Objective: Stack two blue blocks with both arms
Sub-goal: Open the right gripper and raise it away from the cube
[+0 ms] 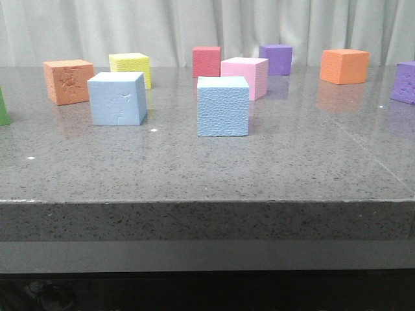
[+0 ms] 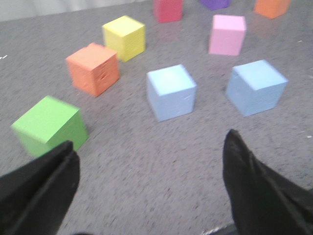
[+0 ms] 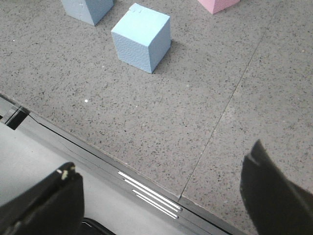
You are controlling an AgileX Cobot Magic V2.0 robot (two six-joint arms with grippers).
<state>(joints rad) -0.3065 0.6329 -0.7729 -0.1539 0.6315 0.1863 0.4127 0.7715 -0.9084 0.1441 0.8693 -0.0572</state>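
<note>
- The left blue block (image 1: pixel 117 98) and right blue block (image 1: pixel 223 106) rest apart on the grey table (image 1: pixel 207 162), neither stacked; in the front view the right one lies at about 3 o'clock from the left, slightly nearer the table's front edge.
- Left gripper (image 2: pixel 151 183): fingers spread wide, holding nothing. Both blocks lie ahead of it on the table, well apart from the fingertips, one straight ahead (image 2: pixel 171 92), the other off toward the right finger (image 2: pixel 256 87).
- Right gripper (image 3: pixel 161 193): fingers spread wide, empty, hovering over the table's front edge. The nearer blue block (image 3: pixel 141 37) lies well ahead.
- Both blocks are cubes, so no long axis; each sits flat. In the front view the right block faces squarely forward, the left is turned slightly.
- Just behind the right block stands a pink cube (image 1: pixel 245 76).
</note>
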